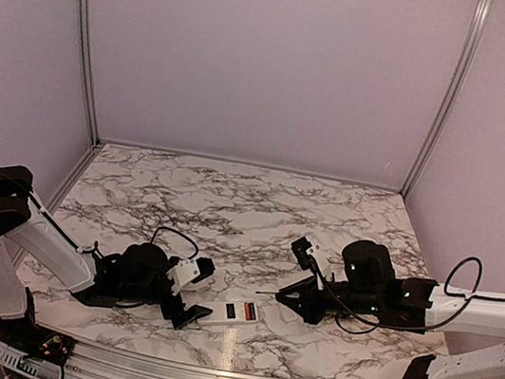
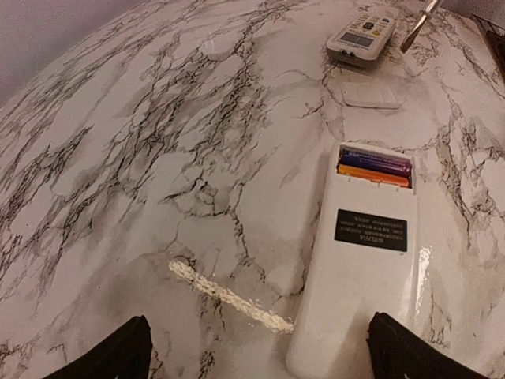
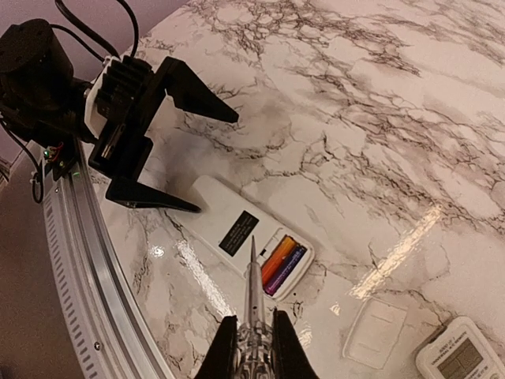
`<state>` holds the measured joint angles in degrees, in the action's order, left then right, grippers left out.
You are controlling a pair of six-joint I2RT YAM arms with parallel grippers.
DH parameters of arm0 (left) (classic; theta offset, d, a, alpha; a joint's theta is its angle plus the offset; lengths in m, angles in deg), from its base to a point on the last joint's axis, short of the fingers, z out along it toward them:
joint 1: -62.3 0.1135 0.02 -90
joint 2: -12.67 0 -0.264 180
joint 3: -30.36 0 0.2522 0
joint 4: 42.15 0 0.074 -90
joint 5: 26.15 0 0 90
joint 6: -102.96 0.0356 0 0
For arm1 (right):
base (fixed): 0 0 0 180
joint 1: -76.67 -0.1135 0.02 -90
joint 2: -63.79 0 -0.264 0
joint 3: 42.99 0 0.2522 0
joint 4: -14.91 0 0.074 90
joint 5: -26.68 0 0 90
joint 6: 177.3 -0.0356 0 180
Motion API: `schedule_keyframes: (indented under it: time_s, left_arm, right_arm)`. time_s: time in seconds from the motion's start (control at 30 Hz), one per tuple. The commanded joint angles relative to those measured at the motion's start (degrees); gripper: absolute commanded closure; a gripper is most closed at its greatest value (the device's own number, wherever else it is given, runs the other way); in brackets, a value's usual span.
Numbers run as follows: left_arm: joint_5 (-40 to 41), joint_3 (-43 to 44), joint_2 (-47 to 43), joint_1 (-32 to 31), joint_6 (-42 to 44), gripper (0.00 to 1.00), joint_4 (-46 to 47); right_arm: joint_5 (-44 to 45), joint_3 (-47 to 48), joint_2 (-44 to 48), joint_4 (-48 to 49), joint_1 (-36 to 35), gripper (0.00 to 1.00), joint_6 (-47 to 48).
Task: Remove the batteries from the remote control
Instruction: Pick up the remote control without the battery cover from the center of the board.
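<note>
Right end effector (image 3: 252,351) closed on a thin pry tool (image 3: 252,288), tip just beside the batteries (image 3: 281,264), far side. They sit in the open bay at the right end of the remote (image 3: 233,225), long axis near-far, across the body. Left end effector (image 3: 217,164) wide open at the left end. Right arm nearer.

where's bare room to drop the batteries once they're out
Free: the wide far stretch of table from the remote to the back wall. Crowded: the near edge, where the open left tool brackets the remote's end, the right tool holds a pick pointed at the batteries, and a cover and second remote lie just past them.
</note>
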<state>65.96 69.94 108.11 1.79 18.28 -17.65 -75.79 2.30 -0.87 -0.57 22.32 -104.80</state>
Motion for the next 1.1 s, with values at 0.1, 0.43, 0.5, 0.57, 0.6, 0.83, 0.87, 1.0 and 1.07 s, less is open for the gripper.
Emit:
schedule_keyframes:
  time_s: [0.1,0.43,0.5,0.57,0.6,0.83,0.87,1.0,1.07]
  left_arm:
    - [-8.0,4.4,5.4,0.9,2.1,0.01,2.3]
    - [-18.4,5.8,5.6,0.9,2.4,0.01,-1.5]
    - [-18.7,5.7,6.3,0.9,1.9,0.01,-1.0]
    - [-18.5,5.8,7.3,0.8,1.6,0.01,-0.6]
    - [-18.3,5.7,7.8,0.8,1.4,0.01,-0.2]
    - [-17.0,6.3,11.0,-0.4,2.3,0.01,2.0]
    - [-16.8,6.4,11.4,-0.7,2.6,0.01,2.4]
    - [-16.2,6.3,12.5,-1.5,3.5,0.04,4.5]
    - [-16.5,6.4,13.0,-1.5,3.7,0.11,4.9]
  right_arm:
    - [-0.4,-0.2,-0.7,1.2,0.3,1.00,-0.1]
    - [-0.3,-0.5,0.0,1.1,0.3,1.00,-0.2]
    - [-0.3,-0.6,0.2,1.1,0.3,1.00,-0.2]
    - [-0.3,-0.7,0.2,1.0,0.3,1.00,-0.2]
    - [-0.3,-0.8,0.3,1.0,0.3,1.00,-0.3]
    - [-0.3,-0.7,0.0,1.2,0.3,1.00,-0.2]
    - [-0.3,-0.7,-0.1,1.2,0.3,1.00,-0.3]
    - [-0.4,-0.7,-0.4,1.1,0.3,1.00,-0.2]
    - [-0.3,-0.7,-0.4,1.2,0.3,1.00,-0.2]
